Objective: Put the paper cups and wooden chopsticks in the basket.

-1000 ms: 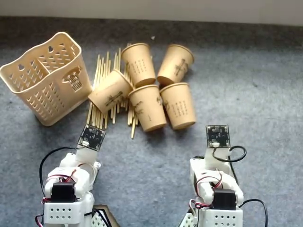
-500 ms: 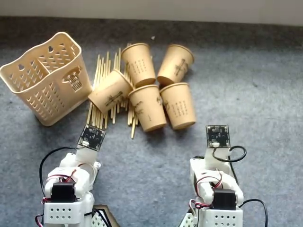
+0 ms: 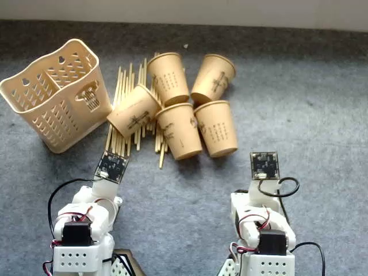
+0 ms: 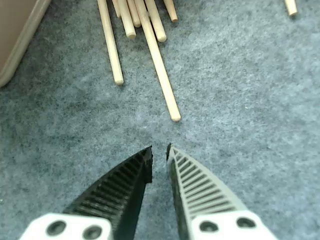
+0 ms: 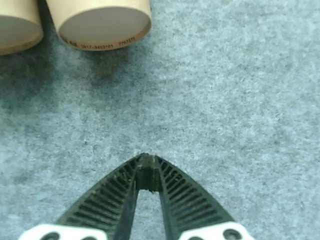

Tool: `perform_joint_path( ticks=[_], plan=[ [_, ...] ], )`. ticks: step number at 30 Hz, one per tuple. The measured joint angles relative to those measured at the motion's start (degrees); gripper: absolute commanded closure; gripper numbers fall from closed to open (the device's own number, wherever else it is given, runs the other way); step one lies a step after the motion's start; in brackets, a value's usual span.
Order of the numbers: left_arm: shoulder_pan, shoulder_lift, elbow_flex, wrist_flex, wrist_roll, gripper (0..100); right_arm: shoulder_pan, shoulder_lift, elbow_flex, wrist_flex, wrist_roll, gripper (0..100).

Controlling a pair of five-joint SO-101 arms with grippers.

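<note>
Short of the wooden chopsticks, I see my left hand barely parted, empty — right hand closed, empty, near paper cups.

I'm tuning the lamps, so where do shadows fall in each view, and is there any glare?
High view: soft shadows beside the paper cups, on the arms' side; no glare on the basket. Left wrist view: even light, faint shadows beside the chopsticks. Right wrist view: a dim patch beside the cup, toward the tool.
</note>
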Motion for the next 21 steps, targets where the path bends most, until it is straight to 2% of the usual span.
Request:
perform_joint_path(
  ticks=[13,16,18,21],
  plan=[
    [0.0,0.0,0.0,0.0,0.0,91,0.0,0.0,0.0,0.0,0.0,98.9],
    [0.0,0.3,0.0,-1.1,-0.1,91,0.2,0.0,0.0,-2.6,0.7,98.9],
    [0.0,0.3,0.0,-1.6,-1.0,91,0.4,0.0,0.0,-5.7,5.0,98.9],
    [-2.8,0.3,-0.5,-5.3,-6.9,91,0.3,0.0,0.0,-9.1,15.7,98.9]
  ],
)
